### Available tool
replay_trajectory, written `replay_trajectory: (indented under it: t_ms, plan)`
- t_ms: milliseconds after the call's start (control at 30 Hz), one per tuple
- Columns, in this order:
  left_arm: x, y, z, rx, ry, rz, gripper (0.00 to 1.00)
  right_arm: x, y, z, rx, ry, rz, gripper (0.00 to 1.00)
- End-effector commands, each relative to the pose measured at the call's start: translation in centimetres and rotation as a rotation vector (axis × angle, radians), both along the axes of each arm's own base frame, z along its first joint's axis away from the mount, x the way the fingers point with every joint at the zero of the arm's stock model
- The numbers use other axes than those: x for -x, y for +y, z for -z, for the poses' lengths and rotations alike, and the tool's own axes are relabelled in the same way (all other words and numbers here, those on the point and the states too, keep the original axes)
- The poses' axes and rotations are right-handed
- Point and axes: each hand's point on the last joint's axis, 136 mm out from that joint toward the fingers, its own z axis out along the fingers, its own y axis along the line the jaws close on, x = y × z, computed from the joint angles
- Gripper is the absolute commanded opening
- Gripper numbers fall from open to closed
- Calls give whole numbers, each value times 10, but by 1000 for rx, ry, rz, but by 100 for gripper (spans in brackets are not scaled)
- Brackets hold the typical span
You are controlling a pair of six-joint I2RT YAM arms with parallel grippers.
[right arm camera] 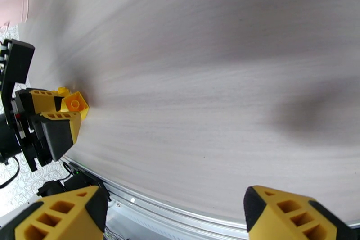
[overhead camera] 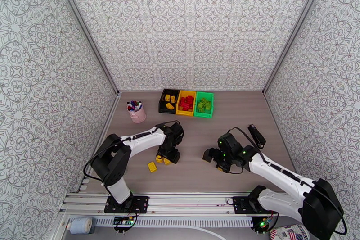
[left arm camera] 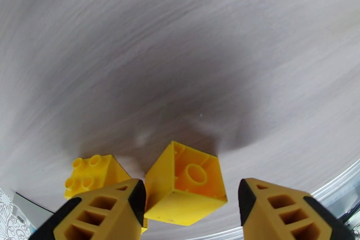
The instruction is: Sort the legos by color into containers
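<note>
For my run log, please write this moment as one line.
left gripper: open around tipped yellow lego | second yellow lego: beside it | right gripper: open, empty, over table

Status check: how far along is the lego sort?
Done: the black bin holds yellow legos, the yellow bin red legos, the green bin green legos. In hand: the left claw straddles an overturned yellow brick, jaws not yet clamped; the right claw hangs open and empty. Left: binning that brick, the studded yellow brick beside it and another yellow brick on the table.
</note>
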Motion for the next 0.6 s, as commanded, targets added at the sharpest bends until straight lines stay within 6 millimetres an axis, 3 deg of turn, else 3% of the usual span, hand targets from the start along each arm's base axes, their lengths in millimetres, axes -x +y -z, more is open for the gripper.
replay_trajectory:
  t_ms: [0, 333, 567]
  plan:
    - [2, 5, 8, -64, 18, 27, 56, 0, -7, 5, 25, 5, 41, 85]
    - [9, 10, 16, -108, 56, 35, 46, -14, 7, 4, 13, 0, 18, 84]
    - [-9, -5, -5, -2, 32, -52, 37, -32, 29, -2, -3, -6, -48, 85]
